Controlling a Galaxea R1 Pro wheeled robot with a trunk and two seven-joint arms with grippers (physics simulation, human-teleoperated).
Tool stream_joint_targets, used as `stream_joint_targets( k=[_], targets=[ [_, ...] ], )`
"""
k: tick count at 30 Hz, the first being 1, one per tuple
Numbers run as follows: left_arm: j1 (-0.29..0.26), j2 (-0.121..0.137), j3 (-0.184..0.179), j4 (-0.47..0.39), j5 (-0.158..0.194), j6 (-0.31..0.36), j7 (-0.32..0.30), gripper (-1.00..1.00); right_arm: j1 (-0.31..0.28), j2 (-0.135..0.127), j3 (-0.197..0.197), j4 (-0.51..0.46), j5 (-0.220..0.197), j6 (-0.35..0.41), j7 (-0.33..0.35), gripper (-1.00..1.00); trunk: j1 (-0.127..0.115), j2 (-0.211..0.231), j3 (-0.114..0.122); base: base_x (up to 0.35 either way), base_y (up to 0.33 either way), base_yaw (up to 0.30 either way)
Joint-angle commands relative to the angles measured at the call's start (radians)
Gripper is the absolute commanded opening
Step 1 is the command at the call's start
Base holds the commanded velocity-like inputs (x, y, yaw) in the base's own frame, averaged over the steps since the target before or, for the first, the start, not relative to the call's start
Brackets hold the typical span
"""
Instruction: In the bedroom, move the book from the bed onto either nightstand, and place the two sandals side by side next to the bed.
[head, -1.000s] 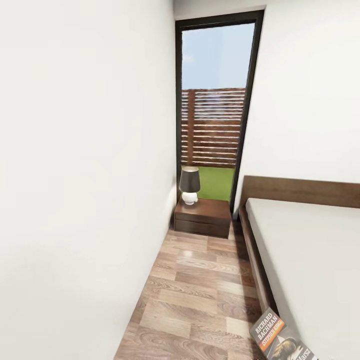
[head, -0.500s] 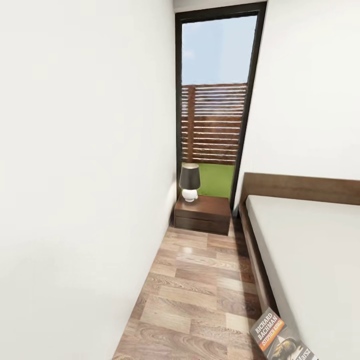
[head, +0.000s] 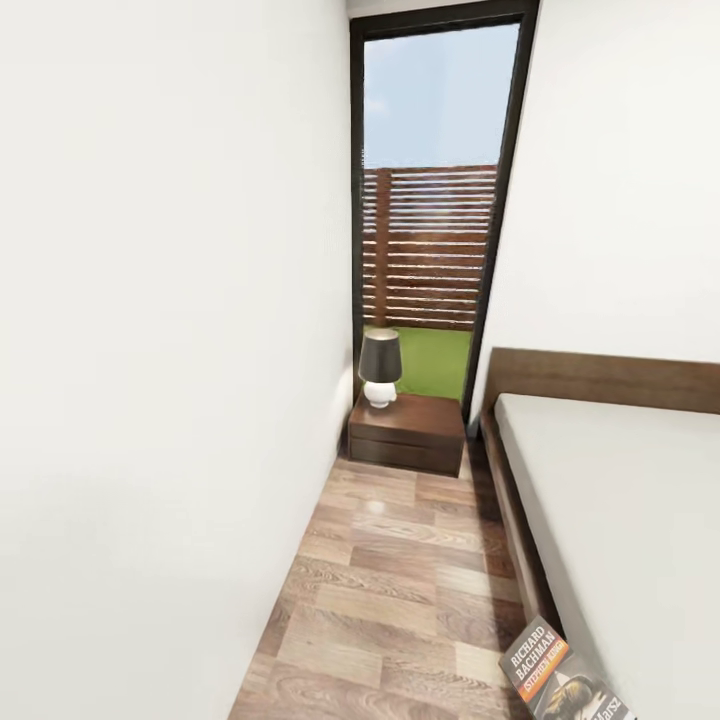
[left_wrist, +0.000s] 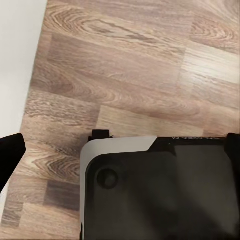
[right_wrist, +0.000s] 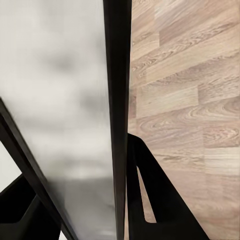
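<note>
left pincer (left_wrist: 120, 150) fingers spread over floor (left_wrist: 130, 65) | book (head: 562, 672) in right pincer

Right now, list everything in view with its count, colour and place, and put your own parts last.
book: one, dark cover with orange band, held in the right gripper.
bed: one, pale mattress on dark brown frame, at right.
nightstand: one, dark brown, at the aisle's far end beside the bed.
lamp: one, dark shade on white base, on the nightstand.
window: one, dark-framed, behind the nightstand.
floor: grey-brown planks, between wall and bed.
left gripper: black fingers wide apart.
right gripper: black fingers, partly seen.
</note>
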Motion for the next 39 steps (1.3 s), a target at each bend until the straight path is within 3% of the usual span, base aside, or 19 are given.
stream_joint_targets(
  k=[1,13,27,39],
  targets=[
    [-0.001,0.000,-0.004,0.001,0.011,-0.002,-0.005,1.00,-0.001,0.000,0.008,0.003,-0.009,0.002,0.004,-1.00,0.001,-0.001,-0.001,0.076,0.000,-0.064],
    [-0.001,0.000,-0.004,0.001,0.011,-0.002,-0.005,1.00,-0.001,0.000,0.008,0.003,-0.009,0.002,0.005,-1.00,0.001,-0.001,0.002,0.014,0.000,-0.240],
    [-0.001,0.000,-0.004,0.001,0.011,-0.002,-0.005,1.00,-0.001,0.000,0.008,0.003,-0.009,0.002,0.006,-1.00,0.001,-0.001,0.003,0.194,0.000,-0.130],
    [0.000,0.000,-0.003,0.001,0.011,-0.002,-0.004,1.00,-0.001,0.000,0.008,0.003,-0.009,0.002,0.006,-1.00,0.001,-0.001,0.003,0.232,0.000,-0.018]
  ],
)
